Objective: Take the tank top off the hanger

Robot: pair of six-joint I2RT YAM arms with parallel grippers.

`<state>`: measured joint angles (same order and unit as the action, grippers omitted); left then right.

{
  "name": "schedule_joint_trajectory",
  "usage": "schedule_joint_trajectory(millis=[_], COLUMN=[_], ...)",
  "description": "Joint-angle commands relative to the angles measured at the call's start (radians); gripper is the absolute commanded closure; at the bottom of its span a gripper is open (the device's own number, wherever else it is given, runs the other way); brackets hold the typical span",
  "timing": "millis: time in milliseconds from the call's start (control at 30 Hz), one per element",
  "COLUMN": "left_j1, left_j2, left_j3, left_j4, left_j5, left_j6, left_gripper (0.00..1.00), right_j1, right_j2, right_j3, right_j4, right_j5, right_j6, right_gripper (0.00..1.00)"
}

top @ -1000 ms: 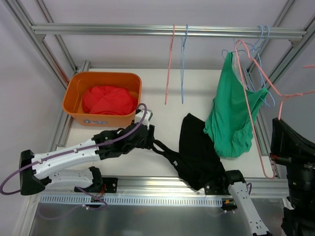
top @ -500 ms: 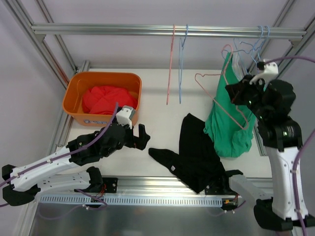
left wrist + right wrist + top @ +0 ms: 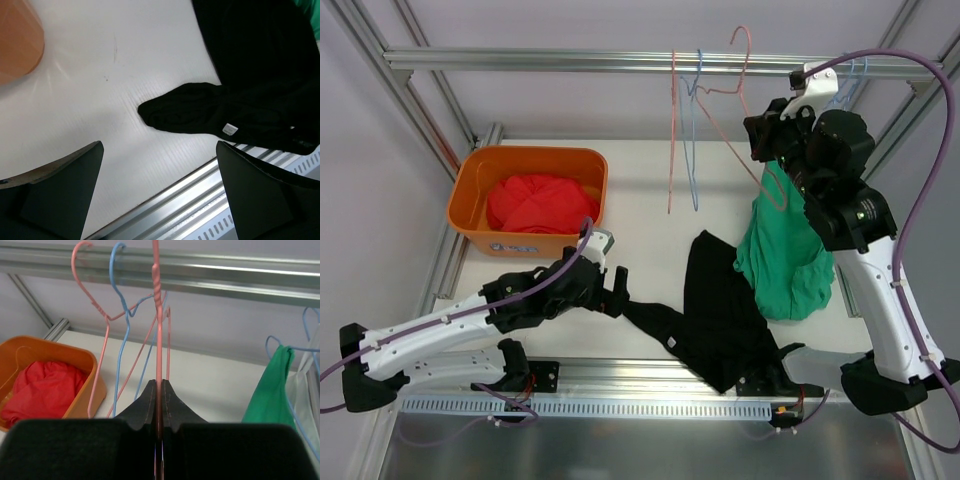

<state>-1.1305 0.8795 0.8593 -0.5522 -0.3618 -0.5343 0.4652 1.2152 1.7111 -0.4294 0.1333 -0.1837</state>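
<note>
Top external view: we find the black tank top (image 3: 720, 300) lying loose on the bench (image 3: 640, 235) by its near edge. The right gripper (image 3: 159, 399) clamps the bare pink hanger (image 3: 158, 330); the left gripper (image 3: 617, 289) gapes empty. We judge removal done, hanger not yet rehung.

No legible txt; small white tag (image 3: 229, 129) on black top (image 3: 260, 75) too blurry.

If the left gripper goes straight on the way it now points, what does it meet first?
Probably the bunched end of the black tank top, lying on the white table just ahead of the open left gripper; depth is hard to judge.
</note>
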Motion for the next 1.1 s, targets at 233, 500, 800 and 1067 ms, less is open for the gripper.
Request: schedule_joint_trajectory(millis=[233, 500, 800, 1067], left_j1=[0.005, -0.046, -0.068, -0.152], left_j2=[0.044, 0.147, 0.410, 0.907], left_j3=[0.015, 0.107, 0.170, 0.460], left_j4=[-0.005, 0.050, 0.376, 0.416], left_j5=[0.047, 0.098, 0.259, 0.202], left_j6=[-0.023, 0.014, 0.025, 0.091], left_gripper=[0.01, 0.01, 0.01, 0.01], right_j1=[0.006, 0.006, -0.051, -0.076], right_j2=[0.116, 0.026, -0.213, -0.659], right_j3=[0.052, -0.178, -0.283, -0.435], right_j4=[0.119, 0.173, 0.048, -0.273], right_j5=[0.129, 0.112, 0.107, 0.298], right_j6=[-0.048, 0.013, 0.030, 0.053], right_gripper=[1.00, 1.00, 0.00, 0.01])
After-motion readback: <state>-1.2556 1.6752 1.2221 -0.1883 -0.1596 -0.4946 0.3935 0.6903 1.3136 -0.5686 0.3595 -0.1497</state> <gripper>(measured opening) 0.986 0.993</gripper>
